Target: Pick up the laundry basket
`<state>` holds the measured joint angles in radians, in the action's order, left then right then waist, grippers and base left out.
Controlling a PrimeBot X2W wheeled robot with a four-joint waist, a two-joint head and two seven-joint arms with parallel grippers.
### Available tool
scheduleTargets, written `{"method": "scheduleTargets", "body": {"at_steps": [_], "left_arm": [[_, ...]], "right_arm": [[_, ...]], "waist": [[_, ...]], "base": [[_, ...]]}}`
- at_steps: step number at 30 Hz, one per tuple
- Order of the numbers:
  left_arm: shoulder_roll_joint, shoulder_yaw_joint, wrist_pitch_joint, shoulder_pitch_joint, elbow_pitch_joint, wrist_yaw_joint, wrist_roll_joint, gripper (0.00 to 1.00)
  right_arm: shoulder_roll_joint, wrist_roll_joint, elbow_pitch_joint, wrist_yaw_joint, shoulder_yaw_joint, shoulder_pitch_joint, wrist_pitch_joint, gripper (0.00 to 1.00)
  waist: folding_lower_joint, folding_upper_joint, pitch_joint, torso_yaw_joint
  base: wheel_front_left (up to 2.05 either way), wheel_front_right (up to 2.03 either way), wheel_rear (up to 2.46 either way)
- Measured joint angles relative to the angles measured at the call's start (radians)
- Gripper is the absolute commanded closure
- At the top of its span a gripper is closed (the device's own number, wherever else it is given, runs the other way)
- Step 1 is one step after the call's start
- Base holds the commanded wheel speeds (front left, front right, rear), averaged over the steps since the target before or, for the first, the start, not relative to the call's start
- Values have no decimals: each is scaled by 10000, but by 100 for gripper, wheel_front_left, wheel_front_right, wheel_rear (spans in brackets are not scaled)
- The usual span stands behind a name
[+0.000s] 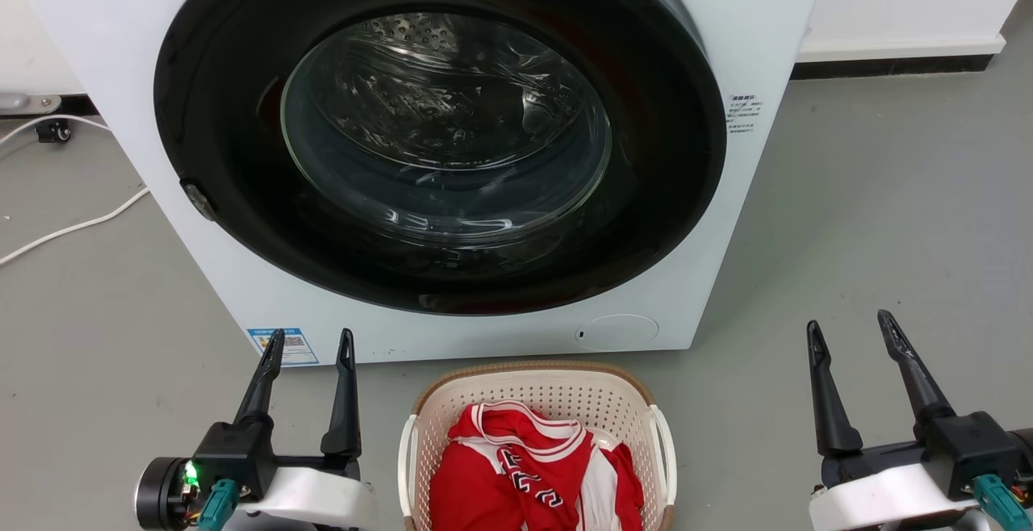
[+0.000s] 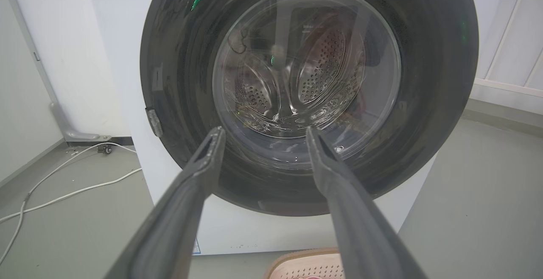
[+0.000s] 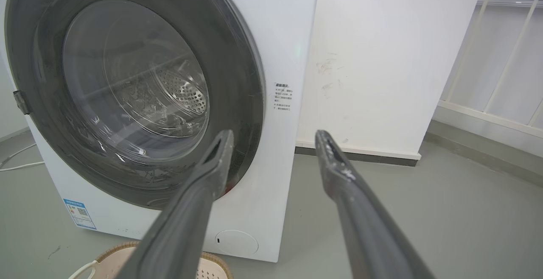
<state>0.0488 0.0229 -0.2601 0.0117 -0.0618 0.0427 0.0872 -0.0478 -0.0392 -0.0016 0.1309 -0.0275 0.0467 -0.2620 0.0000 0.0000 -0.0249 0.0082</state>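
Your laundry basket (image 1: 534, 369) sits on the floor between left gripper (image 1: 311, 336) and right gripper (image 1: 849, 323), both spread, empty. Head view gives you the red shirt (image 1: 516, 466) inside; the wrist views, its rim.

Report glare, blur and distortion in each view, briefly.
Head view: sharp, evenly lit, bright reflections on the door glass; the laundry basket is cropped at the bottom edge. Left wrist view: the left gripper blurs near the lens, a green glint sits on the door ring. Right wrist view: the right gripper blurs likewise, and the wide lens tilts the washing machine.
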Motion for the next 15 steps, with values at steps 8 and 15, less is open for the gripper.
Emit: {"method": "scheduleTargets", "body": {"at_steps": [8,15], "left_arm": [[0,4,-4,11,-48,0,-50,0],[0,12,-29,12,-77,-33,-50,0]], "right_arm": [[-2,50,2,0,-19,7,-13,0],[-2,65,12,0,-10,10,-13,0]], "waist": [[0,0,-9,5],[0,0,-3,31]], "base": [[0,0,0],[0,0,0]]}}
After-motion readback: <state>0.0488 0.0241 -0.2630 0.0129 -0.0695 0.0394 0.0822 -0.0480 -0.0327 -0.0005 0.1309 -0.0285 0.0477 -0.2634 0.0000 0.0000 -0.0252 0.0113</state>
